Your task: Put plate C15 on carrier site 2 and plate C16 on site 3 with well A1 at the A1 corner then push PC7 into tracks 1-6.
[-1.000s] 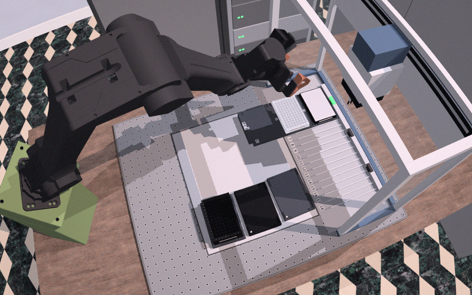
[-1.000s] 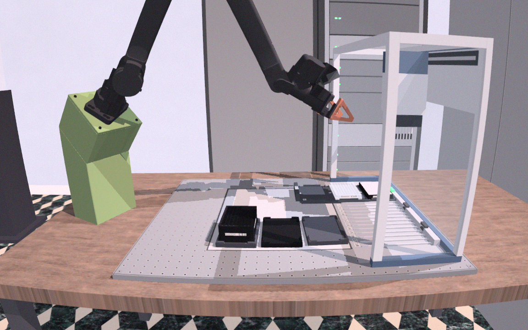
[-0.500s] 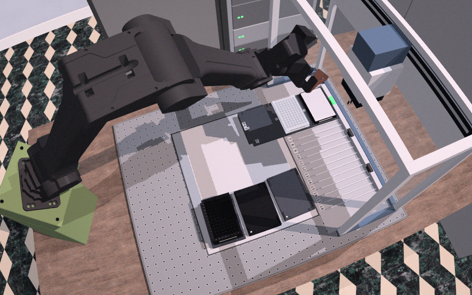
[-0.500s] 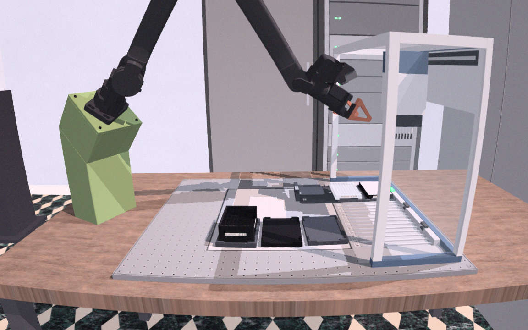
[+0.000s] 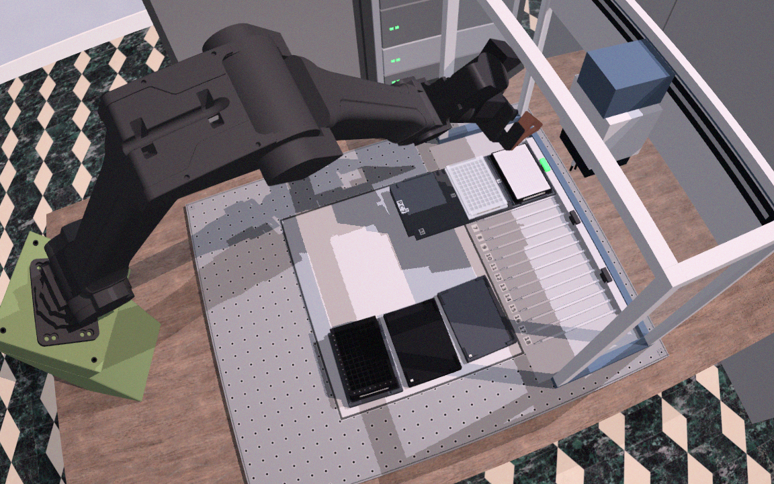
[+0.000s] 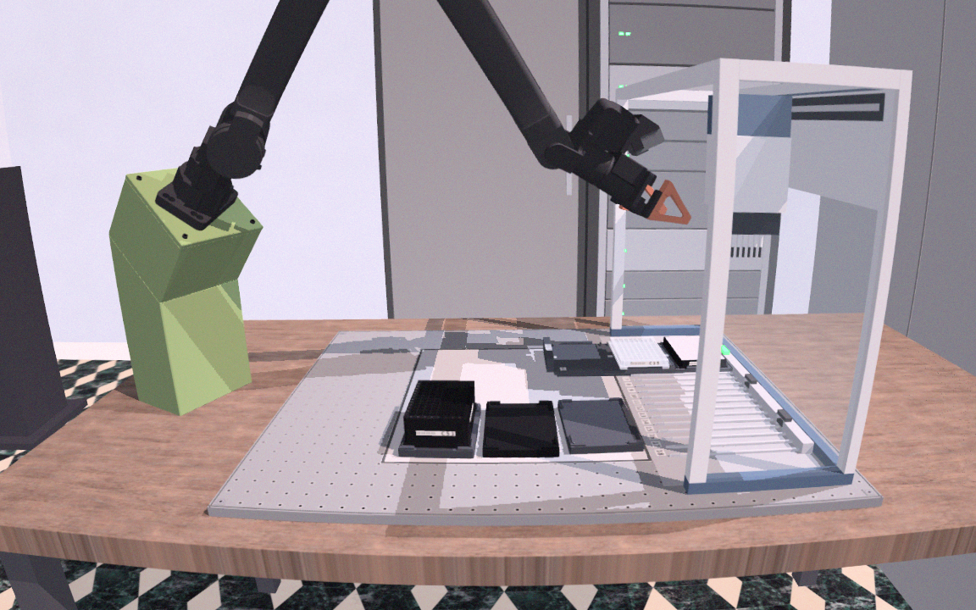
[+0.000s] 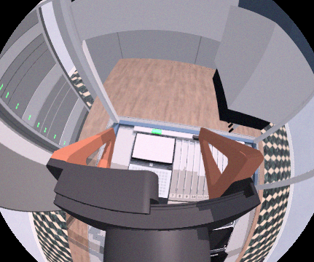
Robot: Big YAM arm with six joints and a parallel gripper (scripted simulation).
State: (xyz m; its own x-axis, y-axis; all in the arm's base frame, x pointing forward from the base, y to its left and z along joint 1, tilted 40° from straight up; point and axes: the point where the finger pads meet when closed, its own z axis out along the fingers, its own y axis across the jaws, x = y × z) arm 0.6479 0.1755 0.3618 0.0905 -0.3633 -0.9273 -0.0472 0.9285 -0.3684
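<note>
The carrier PC7 (image 5: 438, 202) lies in the leftmost tracks of the rails, far in toward the stop bar. A green lamp (image 5: 545, 164) is lit behind it. Its dark site next to the handle (image 5: 422, 204) is empty. A gridded 96-well plate (image 5: 476, 187) sits on the middle site and a white 384-well plate (image 5: 521, 172) on the far site. The black deep-well block C51 (image 5: 363, 359) stands on nest S1. Nests S2 (image 5: 421, 341) and S3 (image 5: 476, 318) are empty. My gripper (image 5: 522, 129) (image 6: 662, 203) is open and empty, high above the carrier's far end. In the wrist view its fingers frame the white plate (image 7: 152, 147).
The white instrument frame (image 5: 648, 180) surrounds the rails, with one post (image 5: 529, 83) right beside my gripper. Tracks 7-18 (image 5: 558, 270) hold nothing. A blue and grey box (image 5: 618, 102) hangs from the frame, high above the table. The green arm pedestal (image 5: 71, 337) is at the left.
</note>
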